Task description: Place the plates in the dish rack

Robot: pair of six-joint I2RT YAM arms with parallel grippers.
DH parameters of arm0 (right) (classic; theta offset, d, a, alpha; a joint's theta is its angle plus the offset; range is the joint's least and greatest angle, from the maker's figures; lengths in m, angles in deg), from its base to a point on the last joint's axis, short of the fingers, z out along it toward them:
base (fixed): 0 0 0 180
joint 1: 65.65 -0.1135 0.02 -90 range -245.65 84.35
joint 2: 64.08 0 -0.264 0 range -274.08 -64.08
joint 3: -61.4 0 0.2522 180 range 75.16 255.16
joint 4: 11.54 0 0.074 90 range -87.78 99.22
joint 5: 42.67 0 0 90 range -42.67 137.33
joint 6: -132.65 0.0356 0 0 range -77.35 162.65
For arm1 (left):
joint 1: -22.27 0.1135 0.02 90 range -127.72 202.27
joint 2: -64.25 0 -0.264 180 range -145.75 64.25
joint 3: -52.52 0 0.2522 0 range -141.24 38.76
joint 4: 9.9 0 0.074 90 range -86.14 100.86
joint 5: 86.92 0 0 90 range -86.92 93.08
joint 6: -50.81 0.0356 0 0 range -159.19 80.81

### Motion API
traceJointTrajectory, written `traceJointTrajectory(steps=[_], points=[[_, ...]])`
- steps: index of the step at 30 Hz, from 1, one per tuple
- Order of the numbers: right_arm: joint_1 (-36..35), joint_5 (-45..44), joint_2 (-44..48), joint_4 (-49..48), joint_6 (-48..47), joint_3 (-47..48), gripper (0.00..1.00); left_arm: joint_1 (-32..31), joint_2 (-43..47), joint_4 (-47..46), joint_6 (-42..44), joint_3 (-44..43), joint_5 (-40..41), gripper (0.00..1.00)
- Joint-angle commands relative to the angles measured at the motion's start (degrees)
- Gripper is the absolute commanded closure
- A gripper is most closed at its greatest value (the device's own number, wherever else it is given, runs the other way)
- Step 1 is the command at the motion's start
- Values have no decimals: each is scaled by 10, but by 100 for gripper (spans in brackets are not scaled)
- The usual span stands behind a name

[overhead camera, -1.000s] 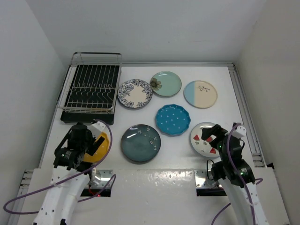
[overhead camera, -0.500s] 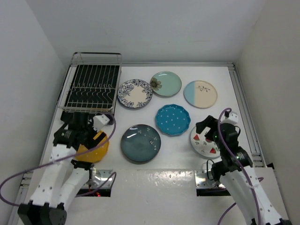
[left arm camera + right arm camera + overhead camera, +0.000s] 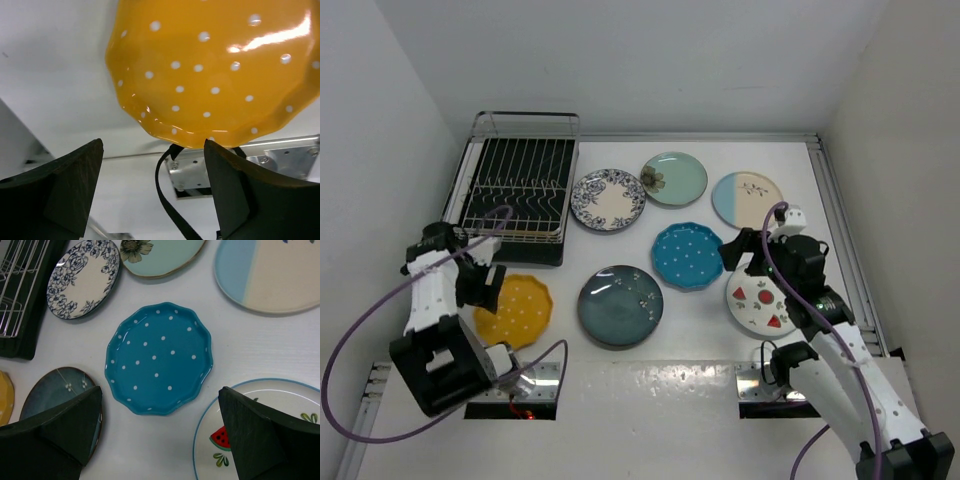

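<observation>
Plates, seven in all, lie flat on the white counter (image 3: 620, 245), and none stands in the dish rack (image 3: 515, 190) at the counter's ten o'clock. The yellow dotted plate (image 3: 515, 312) sits at about eight o'clock, just off the rack's near corner. The left claw (image 3: 152, 150) is beside it, spread wide and holding nothing, with the plate's scalloped rim just beyond its fingertips.

The glaze is glossy and the plate lies flush, so a finger that fails to get under the rim would likely shove it toward the metal bracket (image 3: 280, 160) at the near edge. A shallow pinch could let it swing and drop on the lift. A black cable (image 3: 162, 200) loops by the bracket and might snag.

The right claw (image 3: 160, 390) is also wide open and empty. It hangs at four o'clock over the bright blue dotted plate (image 3: 159, 357), with the watermelon plate (image 3: 260, 435) close beside, so a careless descent could clip both rims. A tilted plate may also jam on the rack's tines.
</observation>
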Motion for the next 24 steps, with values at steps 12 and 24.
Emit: traceJointTrajectory(steps=[12, 24], points=[[-3, 42, -48, -69, -88, 68, 4, 166, -221, -100, -9, -38, -86, 30], [-2, 34, -57, -108, -47, 47, 10, 183, -308, -137, 18, -16, -120, 81]])
